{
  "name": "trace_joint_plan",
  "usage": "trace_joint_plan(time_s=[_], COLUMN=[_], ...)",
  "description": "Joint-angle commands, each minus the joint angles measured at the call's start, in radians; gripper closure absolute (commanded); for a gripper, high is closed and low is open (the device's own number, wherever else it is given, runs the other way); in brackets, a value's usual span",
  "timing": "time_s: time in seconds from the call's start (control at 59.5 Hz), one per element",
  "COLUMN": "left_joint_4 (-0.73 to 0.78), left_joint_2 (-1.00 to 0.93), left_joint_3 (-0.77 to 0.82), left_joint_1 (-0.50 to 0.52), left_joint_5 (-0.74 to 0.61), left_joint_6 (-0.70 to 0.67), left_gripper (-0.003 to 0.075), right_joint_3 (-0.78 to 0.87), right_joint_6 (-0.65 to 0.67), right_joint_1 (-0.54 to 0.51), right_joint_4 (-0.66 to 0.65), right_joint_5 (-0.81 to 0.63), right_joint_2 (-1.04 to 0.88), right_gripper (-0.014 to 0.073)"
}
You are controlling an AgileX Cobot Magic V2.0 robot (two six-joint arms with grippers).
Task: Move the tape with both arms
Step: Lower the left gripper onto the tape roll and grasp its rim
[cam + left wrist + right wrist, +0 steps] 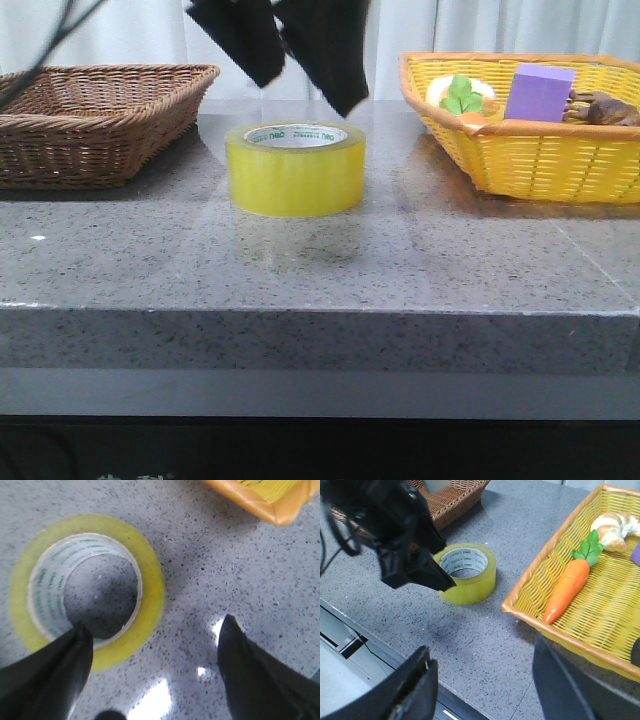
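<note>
The tape (295,168), a thick yellow-green roll with a pale core, lies flat on the grey stone table (450,260), midway between two baskets. My left gripper (305,92) hangs open just above it, empty. In the left wrist view the left gripper (155,625) has one finger over the near rim of the tape (150,580) and the other over bare table. In the right wrist view the left gripper (437,577) hovers over the tape (475,585). My right gripper (482,647) is open and empty, high above the table's front edge, near the yellow basket.
A brown wicker basket (100,120) stands at the left. A yellow basket (540,150) at the right holds a purple block (538,92), a toy carrot (567,587) and a bread roll (612,530). The table's front edge (320,310) is near.
</note>
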Motion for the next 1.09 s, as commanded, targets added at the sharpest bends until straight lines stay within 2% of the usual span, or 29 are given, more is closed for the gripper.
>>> trace_joint_plan(time_s=[0.0,0.252,0.807,1.076], left_joint_4=[-0.035,-0.100,-0.127,-0.127], left_joint_2=[0.003,0.090,0.169,0.173], left_joint_3=[-0.085,-0.153,-0.157,-0.157], left_joint_1=[0.018,0.067,0.068,0.068], left_joint_5=[-0.010,-0.007,-0.003,0.018], left_joint_6=[0.022,0.036,0.051,0.051], left_gripper=[0.0209,0.0209,0.0213,0.0448], right_joint_3=[-0.024,-0.024,-0.024,-0.024], right_joint_6=[-0.008,-0.008,-0.008,-0.008], right_joint_1=[-0.002,-0.002,-0.002,-0.002], right_joint_4=[0.008,0.008,0.008,0.008], right_joint_5=[-0.078,-0.078,-0.078,-0.078], right_joint_2=[0.000,0.000,0.000,0.000], right_gripper=[0.0146,0.0146,0.0146,0.0146])
